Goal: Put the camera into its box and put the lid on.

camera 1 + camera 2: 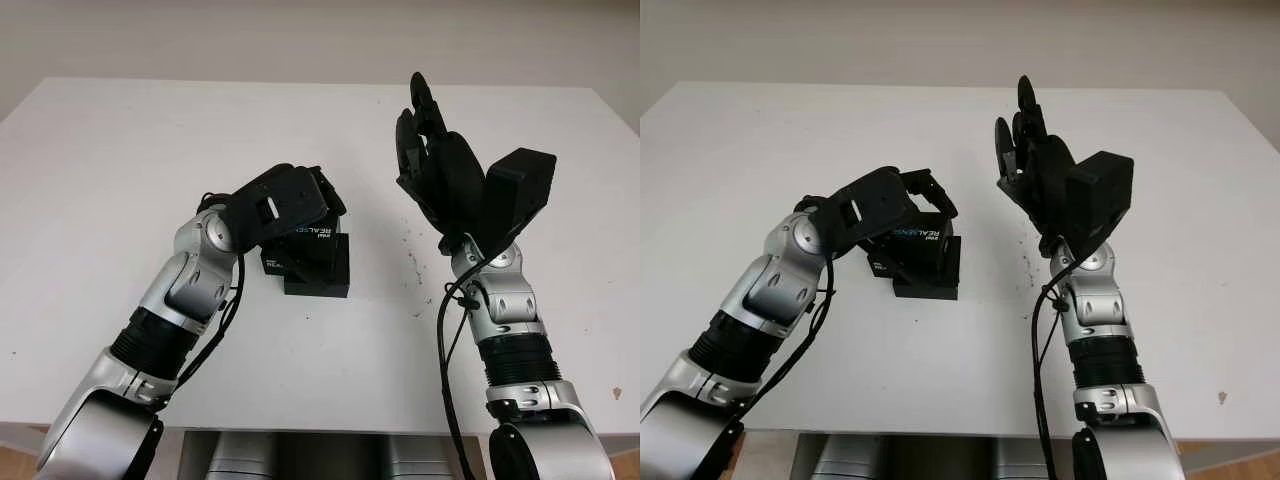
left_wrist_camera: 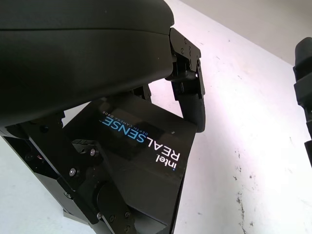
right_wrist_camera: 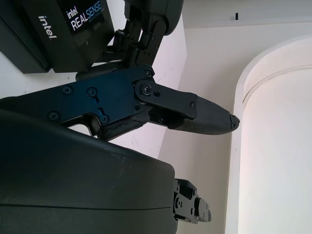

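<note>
Black and matte, the lid [image 2: 141, 161] sits closest to the left wrist camera, with "intel REALSENSE" printed on it in white and blue letters and a small line "DEPTH CAMERA" beside it. It is a deep, box-shaped piece, tilted over the black box [image 1: 318, 268] near the centre of the white tabletop [image 1: 120, 160]. The left robot hand [image 1: 290, 200] pinches the lid from above. At 2 o'clock from the box, the right robot hand [image 1: 430, 150] is raised above the tabletop, open and holding nothing.
</note>
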